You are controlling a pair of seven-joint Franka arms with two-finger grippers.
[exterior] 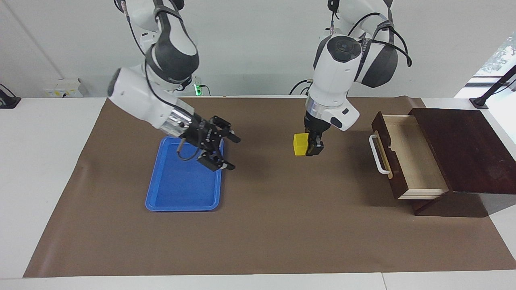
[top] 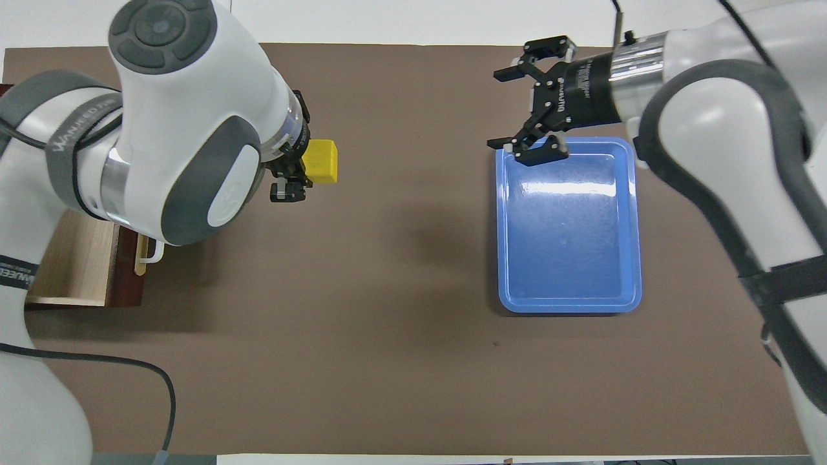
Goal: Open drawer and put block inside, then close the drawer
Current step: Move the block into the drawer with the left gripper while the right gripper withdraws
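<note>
drawer (top: 71, 265): I see only a corner overhead; the left arm covers the rest.
arm bases: I lose them off-frame.
</note>
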